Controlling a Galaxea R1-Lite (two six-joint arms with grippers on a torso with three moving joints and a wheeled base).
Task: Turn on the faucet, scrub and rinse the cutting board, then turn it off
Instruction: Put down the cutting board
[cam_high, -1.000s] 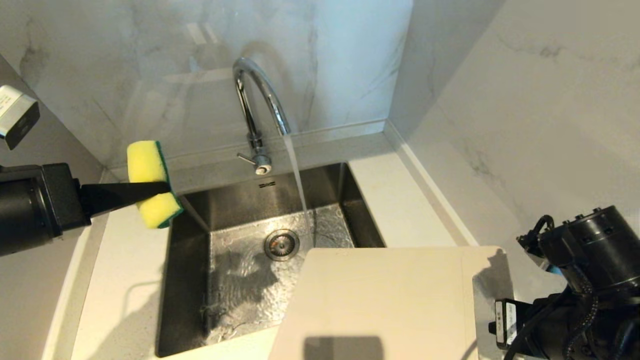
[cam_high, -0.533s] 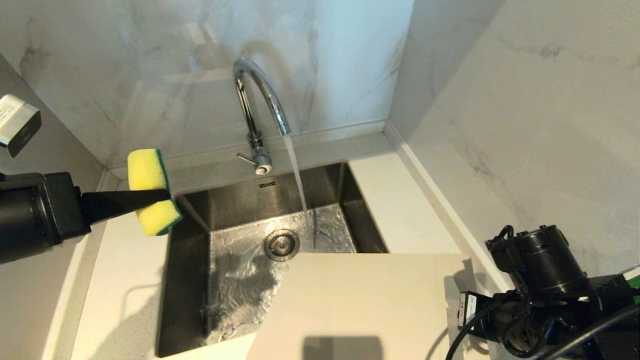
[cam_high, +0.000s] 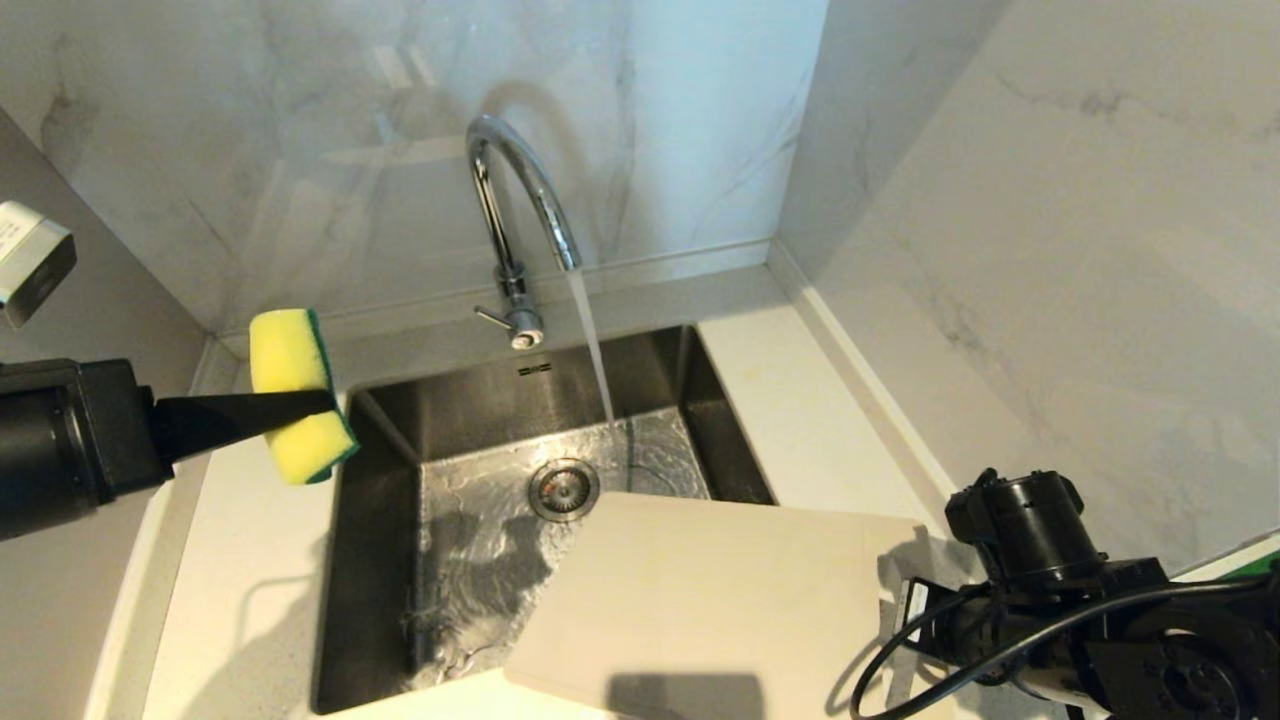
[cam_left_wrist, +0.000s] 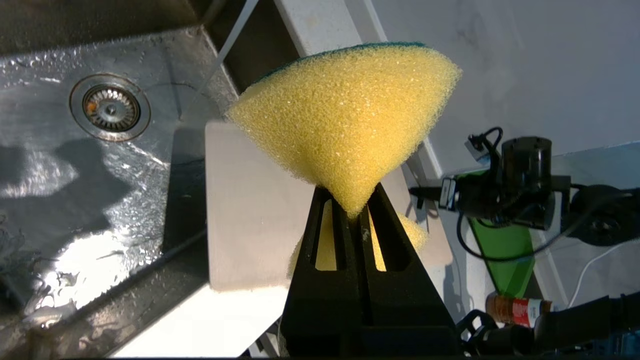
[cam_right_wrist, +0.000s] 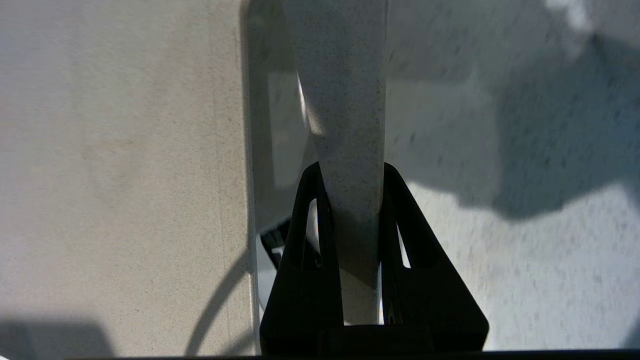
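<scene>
One sink (cam_high: 400, 560); one faucet (cam_high: 515, 200) behind it, running. Left gripper (cam_high: 300, 405) clamped one sponge (cam_high: 292, 395) left of sink. Right gripper (cam_right_wrist: 350, 180) clamped one board (cam_high: 700, 600) over sink's right front.

Chrome gooseneck faucet (cam_high: 515, 215) running into the basin, cream cutting board (cam_high: 700, 600) tilted over its near-right corner

The faucet (cam_high: 512, 215) stands behind the sink (cam_high: 400, 560), its stream falling into the basin just right of the drain (cam_high: 563, 489). The cutting board (cam_high: 700, 600) lies over the sink's front right corner, partly above the basin and partly over the counter (cam_high: 790, 400). The sponge (cam_high: 296, 396) sits left of the sink's back left corner, above the counter's left side, well apart from the board.
</scene>
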